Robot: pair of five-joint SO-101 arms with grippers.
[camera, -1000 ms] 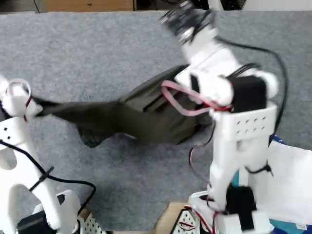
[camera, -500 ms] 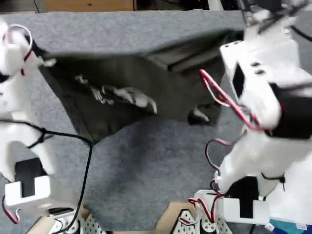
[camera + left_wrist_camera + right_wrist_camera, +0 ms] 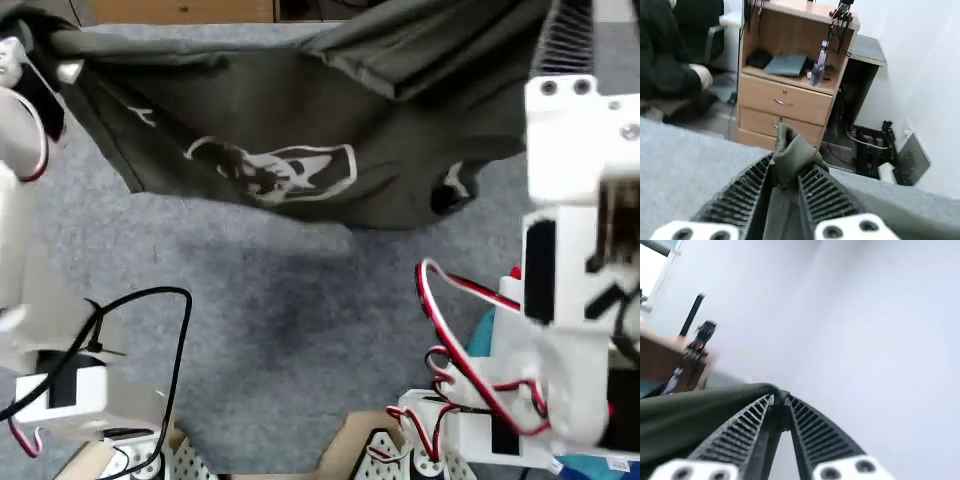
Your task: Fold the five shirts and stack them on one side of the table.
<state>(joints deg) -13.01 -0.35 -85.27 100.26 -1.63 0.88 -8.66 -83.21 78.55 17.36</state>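
Observation:
A dark olive shirt with a white print hangs stretched in the air above the grey table, held up at two points. At the far left my left gripper is shut on one bunched corner; in the left wrist view that shirt corner sits pinched in the left gripper. At the far right my right gripper holds the other end. In the right wrist view the shirt edge is clamped in the right gripper.
A white and blue cloth lies at the right edge of the table behind the right arm. A black cable loops over the table's left front. A wooden cabinet stands in the room beyond.
Both arms have lifted and spread apart. The shirt went from hanging low and twisted above the table to hanging stretched high between the grippers, print side showing.

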